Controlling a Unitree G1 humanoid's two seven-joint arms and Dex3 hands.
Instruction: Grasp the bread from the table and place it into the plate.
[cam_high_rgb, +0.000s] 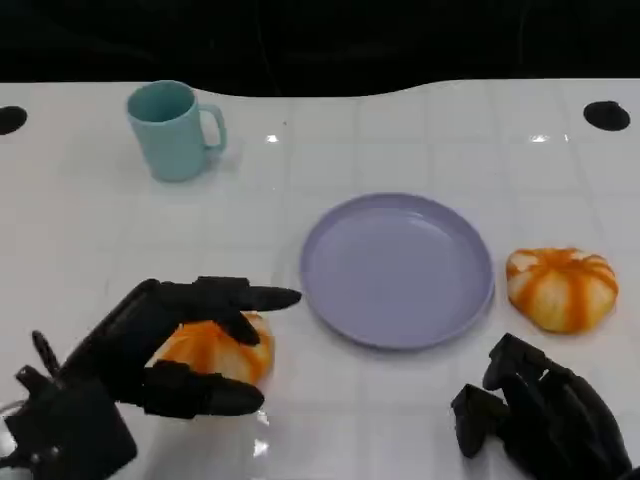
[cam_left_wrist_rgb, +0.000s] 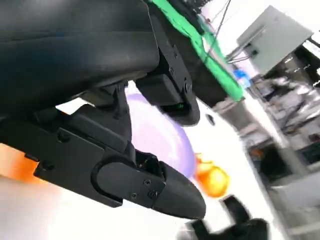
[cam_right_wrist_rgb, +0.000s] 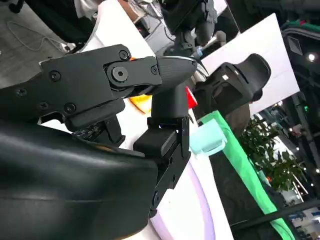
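Bread (cam_high_rgb: 215, 350) sits lower left of the frame, the left hand (cam_high_rgb: 175, 355) half open above it, beside the plate (cam_high_rgb: 397, 270). Right hand (cam_high_rgb: 540, 415) curled, holding nothing. No writing readable.

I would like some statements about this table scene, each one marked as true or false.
1. The purple plate has nothing on it. True.
2. The left hand has its fingers above a bread. True.
3. The teal mug lies on its side. False: it stands upright.
4. The second bread lies on the plate. False: it lies on the table, beside the plate.
5. The right hand holds a bread. False: it holds nothing.
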